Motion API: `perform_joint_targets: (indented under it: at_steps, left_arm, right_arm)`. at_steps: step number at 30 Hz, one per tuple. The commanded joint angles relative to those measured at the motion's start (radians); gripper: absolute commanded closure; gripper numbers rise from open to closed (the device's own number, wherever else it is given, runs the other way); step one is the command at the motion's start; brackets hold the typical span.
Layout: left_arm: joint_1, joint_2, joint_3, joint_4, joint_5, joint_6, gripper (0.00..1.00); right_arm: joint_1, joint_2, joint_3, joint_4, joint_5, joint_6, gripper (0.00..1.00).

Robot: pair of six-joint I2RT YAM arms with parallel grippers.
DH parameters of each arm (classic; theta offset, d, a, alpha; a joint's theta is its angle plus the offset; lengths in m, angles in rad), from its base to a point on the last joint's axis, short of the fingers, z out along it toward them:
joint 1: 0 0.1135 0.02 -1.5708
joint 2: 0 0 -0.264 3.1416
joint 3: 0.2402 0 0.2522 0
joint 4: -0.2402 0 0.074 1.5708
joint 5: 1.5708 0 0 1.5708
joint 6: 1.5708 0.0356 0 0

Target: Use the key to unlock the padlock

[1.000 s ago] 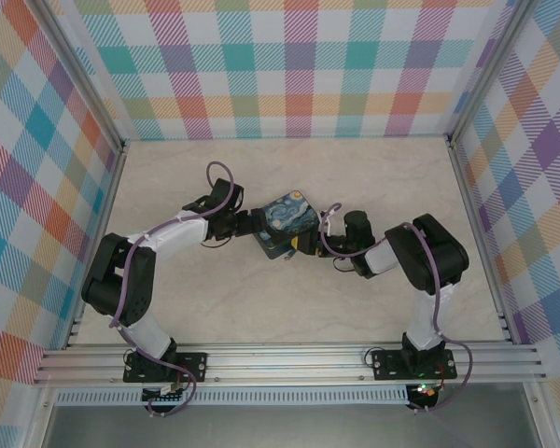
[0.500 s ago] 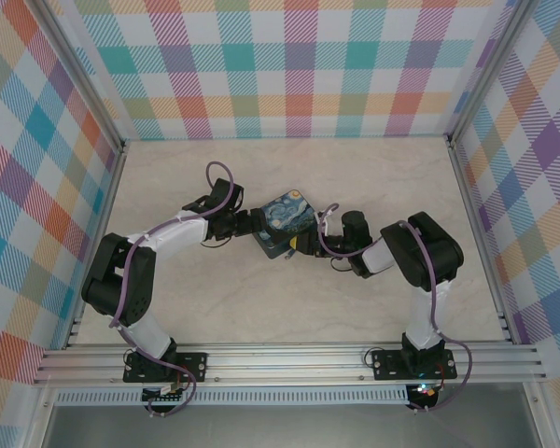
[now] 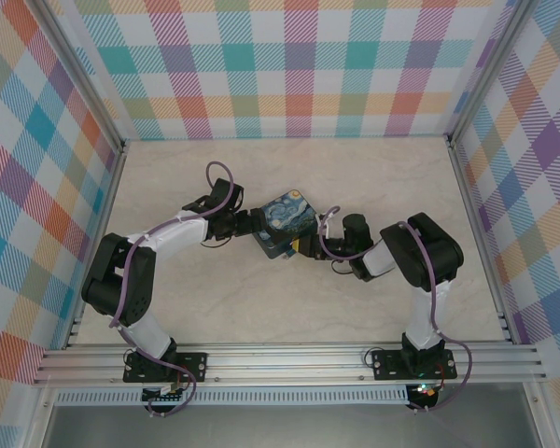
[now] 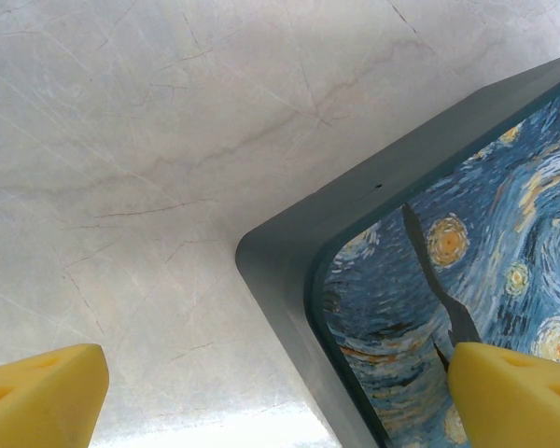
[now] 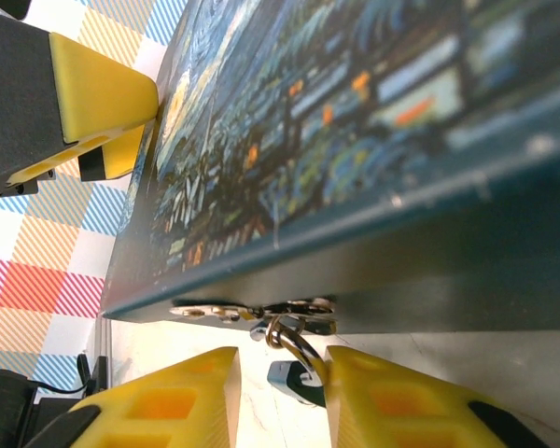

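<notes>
The padlock (image 5: 303, 381), a small blue-teal body on a silvery shackle, hangs from the metal hasp (image 5: 261, 308) on the front of the starry-night box (image 3: 285, 222). My right gripper (image 5: 282, 392) sits just under the hasp with the padlock between its yellow fingers. The right finger (image 5: 373, 401) touches the shackle and body, and a gap remains on the left side. My left gripper (image 4: 275, 392) stands wide open astride the box's corner (image 4: 289, 271), one finger over the lid and the other over the table. The key is hidden.
A marble-look table (image 3: 215, 299) lies inside checked walls, with metal rails along its edges. Both arms meet at the box in the middle, the left gripper (image 3: 250, 222) at its left side and the right gripper (image 3: 303, 248) at its front right.
The right gripper's fingers have drawn closer together around the padlock, and it has edged slightly toward the front. The left arm and box have stayed still.
</notes>
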Motion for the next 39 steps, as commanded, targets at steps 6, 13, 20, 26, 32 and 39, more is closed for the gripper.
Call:
perform_joint_targets:
  at_steps: [6,13,20,26,32,39]
  left_arm:
    - [0.001,0.025,-0.041,-0.138,-0.034,0.013,0.07]
    - [0.001,0.017,-0.043,-0.146,-0.047,0.015,0.07]
    - [0.0,0.011,-0.048,-0.145,-0.048,0.019,0.07]
    - [0.0,0.008,-0.054,-0.146,-0.053,0.024,0.07]
    - [0.0,0.007,-0.059,-0.144,-0.056,0.029,0.07]
    - [0.0,-0.003,-0.066,-0.14,-0.062,0.027,0.06]
  right_arm:
    - [0.009,-0.023,-0.013,0.022,-0.013,-0.015,0.86]
    - [0.002,-0.031,-0.024,0.015,0.01,-0.007,1.0]
    - [-0.014,-0.047,-0.048,0.019,0.065,0.03,1.0]
    - [-0.022,-0.056,-0.068,0.069,0.094,0.092,1.0]
    - [-0.023,-0.061,-0.065,0.106,0.1,0.145,1.0]
    - [-0.033,-0.131,-0.077,0.075,0.14,0.146,1.0]
